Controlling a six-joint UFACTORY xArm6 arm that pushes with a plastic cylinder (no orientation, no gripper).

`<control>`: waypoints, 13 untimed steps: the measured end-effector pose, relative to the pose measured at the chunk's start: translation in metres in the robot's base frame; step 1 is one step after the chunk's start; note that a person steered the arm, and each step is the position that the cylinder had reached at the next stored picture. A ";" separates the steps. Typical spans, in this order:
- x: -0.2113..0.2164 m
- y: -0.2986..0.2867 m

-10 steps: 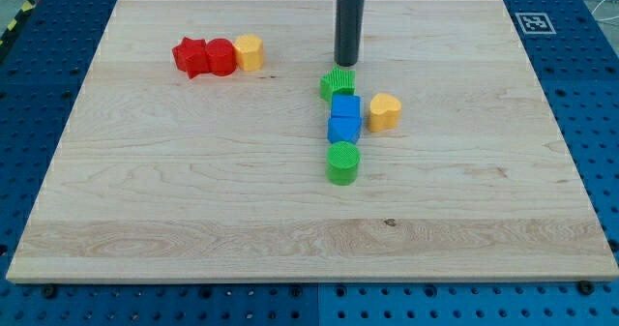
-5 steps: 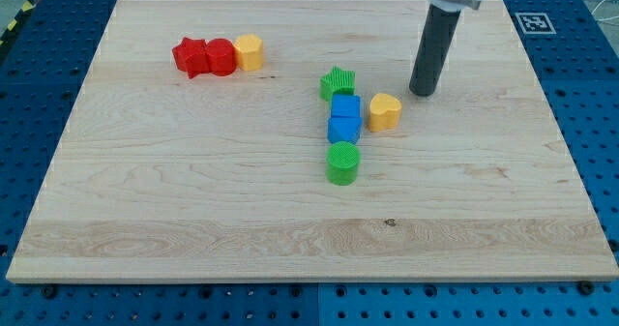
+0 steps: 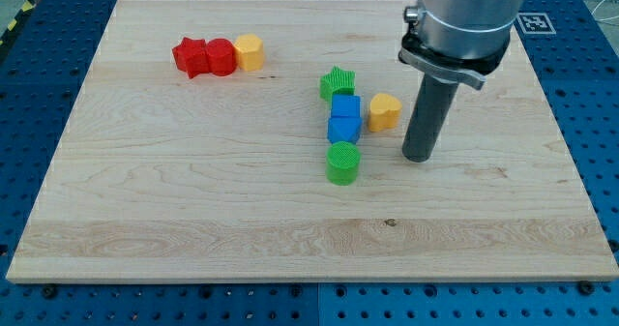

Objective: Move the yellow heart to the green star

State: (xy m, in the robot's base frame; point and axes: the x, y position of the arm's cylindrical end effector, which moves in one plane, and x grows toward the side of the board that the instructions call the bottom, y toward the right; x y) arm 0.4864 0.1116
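Observation:
The yellow heart [image 3: 385, 111] lies right of centre on the wooden board, just right of the upper blue block [image 3: 345, 107]. The green star [image 3: 338, 81] sits up and to the left of the heart, touching the top of that blue block. My tip [image 3: 418, 158] rests on the board below and to the right of the heart, a short gap away from it, not touching.
A second blue block [image 3: 342, 129] and a green cylinder [image 3: 342, 163] continue the column below the star. At the upper left stand a red star [image 3: 190, 56], a red cylinder [image 3: 221, 56] and a yellow block [image 3: 250, 51] in a row.
My tip swung from above the green star across to the right of the heart, then down to below-right of it. No block has moved.

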 end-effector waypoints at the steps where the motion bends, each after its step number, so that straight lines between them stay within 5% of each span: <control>1: 0.000 -0.012; 11: -0.113 -0.015; 13: -0.100 0.000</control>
